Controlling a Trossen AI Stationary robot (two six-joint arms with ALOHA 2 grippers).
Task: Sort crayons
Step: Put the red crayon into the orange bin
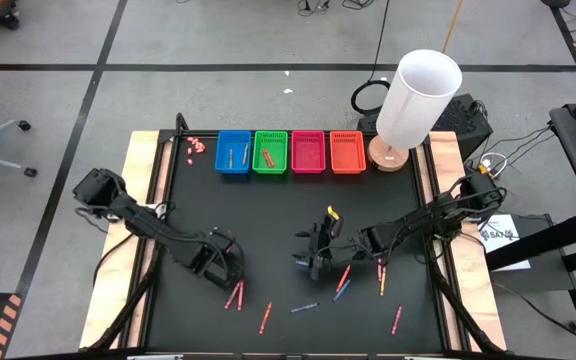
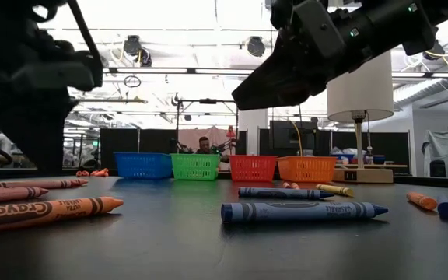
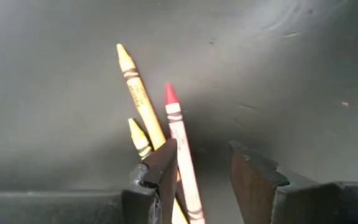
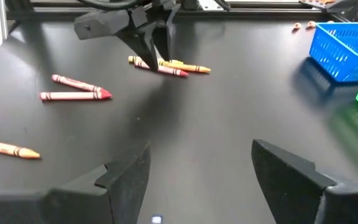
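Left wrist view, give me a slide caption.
Open left gripper poised over a red paper-wrapped crayon and two yellow crayons on the black tabletop.

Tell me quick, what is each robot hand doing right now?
Left end effector: open, down over a red crayon, nothing gripped.
Right end effector: open, empty, above the mat.

Four baskets (image 1: 289, 152), white lamp (image 1: 415, 103), black mat (image 1: 288, 230)

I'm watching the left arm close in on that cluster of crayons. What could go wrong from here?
1. The left pincer stands open over a red crayon lying against two yellow crayons; closing may grab more than one, or push them apart.
2. One finger already sits over the yellow ones, so a pinch could roll the red crayon away.
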